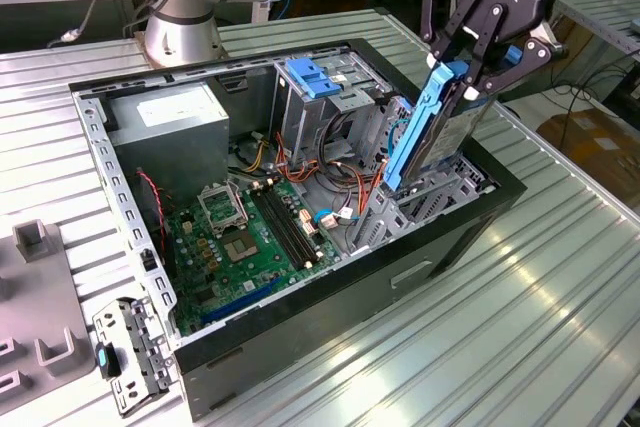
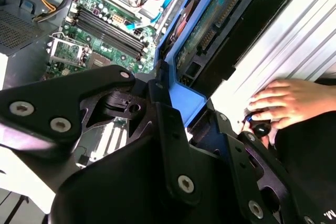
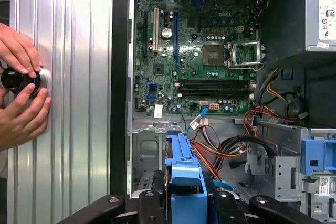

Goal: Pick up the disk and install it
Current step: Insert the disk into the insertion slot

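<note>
Exterior view | disk (image 1: 428, 137) clamped upright between jaws | over computer case (image 1: 440, 247)

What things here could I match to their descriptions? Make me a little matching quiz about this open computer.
Things:
1 disk
2 motherboard
3 power-supply box
4 hands

Descriptions:
A green, flat on the case floor
B around a black knob, outside the case
C grey, with a white sticker
D nearly upright, clamped in the gripper

Pairs: 1-D; 2-A; 3-C; 4-B
</note>
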Controlling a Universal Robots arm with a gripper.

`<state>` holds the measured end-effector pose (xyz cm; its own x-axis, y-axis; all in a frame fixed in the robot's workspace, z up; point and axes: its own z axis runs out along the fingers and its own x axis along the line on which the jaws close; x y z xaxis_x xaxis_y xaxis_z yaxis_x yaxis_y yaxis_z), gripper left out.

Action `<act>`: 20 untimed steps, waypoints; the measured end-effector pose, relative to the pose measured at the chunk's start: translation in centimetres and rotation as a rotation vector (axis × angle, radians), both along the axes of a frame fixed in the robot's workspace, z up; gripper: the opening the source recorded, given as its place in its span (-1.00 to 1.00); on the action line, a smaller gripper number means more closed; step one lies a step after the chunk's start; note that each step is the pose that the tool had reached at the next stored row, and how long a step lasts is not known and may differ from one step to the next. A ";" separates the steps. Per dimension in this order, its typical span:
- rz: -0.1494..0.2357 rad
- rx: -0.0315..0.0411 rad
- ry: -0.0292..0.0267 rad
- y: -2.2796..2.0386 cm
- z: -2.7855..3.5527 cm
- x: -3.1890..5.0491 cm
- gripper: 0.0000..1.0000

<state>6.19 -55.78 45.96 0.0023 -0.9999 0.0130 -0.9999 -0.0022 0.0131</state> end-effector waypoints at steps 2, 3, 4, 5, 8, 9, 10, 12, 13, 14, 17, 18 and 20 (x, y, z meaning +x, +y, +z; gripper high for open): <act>-0.003 -0.0002 0.0002 0.00 -0.15 0.04 -0.26; -0.006 -0.0001 0.0004 0.00 -0.22 0.06 -0.26; -0.006 0.0000 0.0006 0.00 -0.27 0.07 -0.26; -0.010 -0.0001 0.0008 0.00 -0.42 0.13 -0.26; -0.018 -0.0001 0.0013 0.00 -0.61 0.15 -0.26; -0.017 0.0000 0.0014 0.00 -0.65 0.15 -0.26; -0.017 -0.0002 0.0015 0.00 -0.69 0.15 -0.26; -0.016 0.0000 0.0015 0.00 -0.76 0.15 -0.26; -0.016 -0.0001 0.0015 0.00 -0.78 0.15 -0.26; -0.016 0.0000 0.0015 0.00 -0.83 0.15 -0.26; -0.015 0.0000 0.0015 0.00 -0.92 0.15 -0.26; -0.014 0.0000 0.0015 0.02 -0.93 0.15 -0.26; -0.013 0.0001 0.0015 0.08 -0.95 0.16 -0.26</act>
